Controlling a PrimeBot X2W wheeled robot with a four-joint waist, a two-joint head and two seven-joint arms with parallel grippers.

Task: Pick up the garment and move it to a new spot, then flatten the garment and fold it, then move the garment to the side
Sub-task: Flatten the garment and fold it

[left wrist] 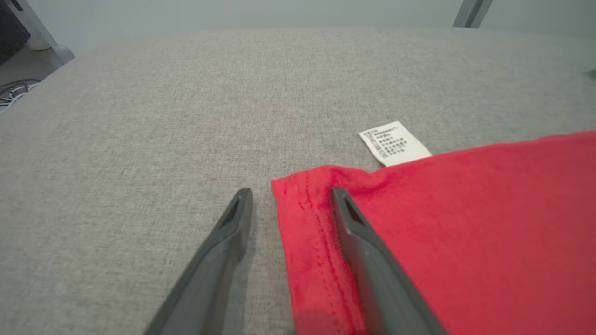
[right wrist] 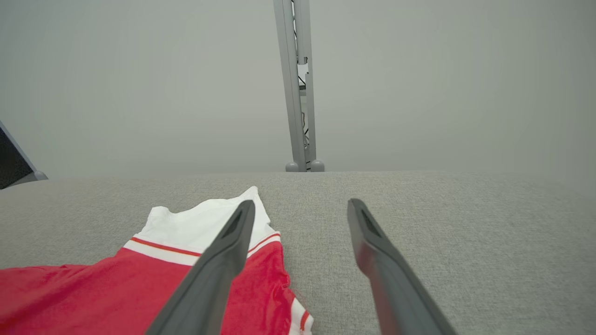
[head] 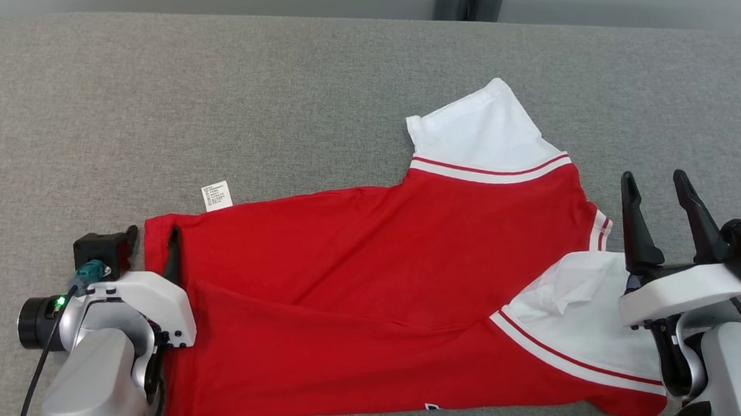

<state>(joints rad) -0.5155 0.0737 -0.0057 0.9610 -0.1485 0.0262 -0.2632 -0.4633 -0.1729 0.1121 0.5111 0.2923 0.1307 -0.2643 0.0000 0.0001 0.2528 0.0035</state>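
A red garment (head: 372, 268) with white sleeves and red-striped trim lies spread and partly folded over itself on the grey table (head: 221, 90). A white care label (head: 217, 195) sticks out at its far edge, near the left end. My left gripper (head: 152, 247) is low at the garment's left hem corner, open. In the left wrist view the left gripper (left wrist: 291, 195) straddles the hem of the garment (left wrist: 489, 223), one finger on red cloth, the other on bare table. My right gripper (head: 657, 184) stands open and empty just right of the garment. In the right wrist view the right gripper (right wrist: 301, 204) hovers beside the garment (right wrist: 93, 288).
Bare grey table surface stretches behind and to the left of the garment, and the label (left wrist: 395, 143) lies flat on it. A grey metal post (right wrist: 298, 93) stands beyond the table's far edge against a pale wall.
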